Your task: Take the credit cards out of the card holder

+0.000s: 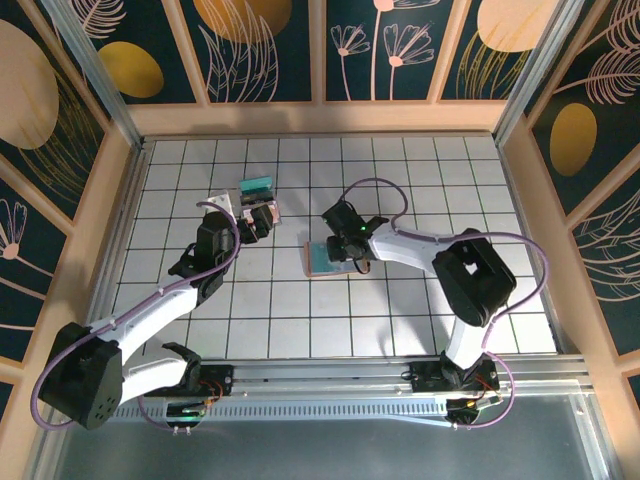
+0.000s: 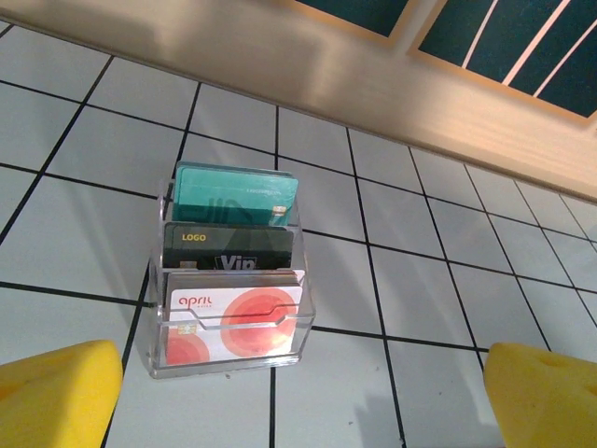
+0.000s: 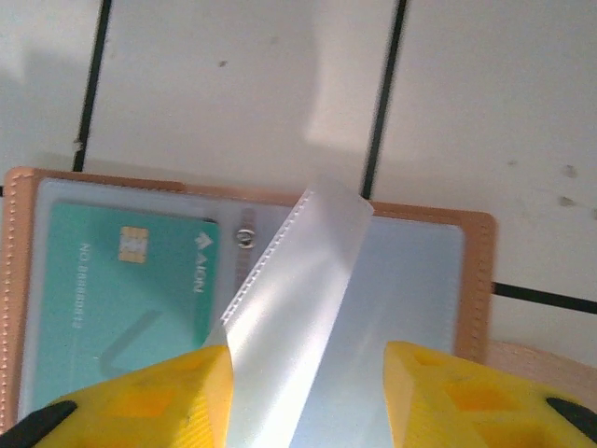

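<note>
Leftward, the left gripper (image 2: 298, 397) hangs wide open and empty, a clear stand (image 2: 154, 359) of credit cards (image 2: 238, 313) dead ahead at frame centre. The right gripper (image 3: 308, 392), half open, straddles a loose sleeve leaf (image 3: 298, 280) of the card holder (image 3: 476, 280) without pinching it. The teal credit card (image 3: 121, 289) lies sleeved at frame left, long axis up and down, with bare tiles (image 3: 242, 84) above.

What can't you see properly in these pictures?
Right wrist view: the lifted sleeve hides the middle of the wallet; the right fingers cover the bottom of the teal card.
Left wrist view: in the stand, the front card hides much of the black card, which hides much of the back card.
Top view: the right fingers cover part of the wallet; card print is too small.
</note>
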Controlling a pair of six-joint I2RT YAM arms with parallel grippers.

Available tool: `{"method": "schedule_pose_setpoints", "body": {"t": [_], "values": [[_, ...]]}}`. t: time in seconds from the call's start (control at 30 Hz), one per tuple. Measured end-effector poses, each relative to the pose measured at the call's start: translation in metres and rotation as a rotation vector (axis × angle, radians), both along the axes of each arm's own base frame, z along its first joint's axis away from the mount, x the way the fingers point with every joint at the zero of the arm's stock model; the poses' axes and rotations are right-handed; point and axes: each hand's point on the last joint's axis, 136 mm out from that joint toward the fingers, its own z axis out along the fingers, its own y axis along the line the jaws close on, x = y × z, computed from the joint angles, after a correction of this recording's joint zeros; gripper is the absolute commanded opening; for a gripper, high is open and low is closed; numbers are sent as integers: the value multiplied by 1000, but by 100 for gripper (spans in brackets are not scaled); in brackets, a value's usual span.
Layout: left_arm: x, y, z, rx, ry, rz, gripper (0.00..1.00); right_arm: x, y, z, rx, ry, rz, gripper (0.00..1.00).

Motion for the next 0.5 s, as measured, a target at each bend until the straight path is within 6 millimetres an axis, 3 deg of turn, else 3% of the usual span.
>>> {"method": "schedule_pose_setpoints", "body": {"t": [0.17,0.5], "values": [[1,0,-4,5,9,-1,99,3,-13,5,16,-16,-39,40],[-1,-15,-27,41,67,-43,99,-9,-28,-11,5,13,-68,33]]}}
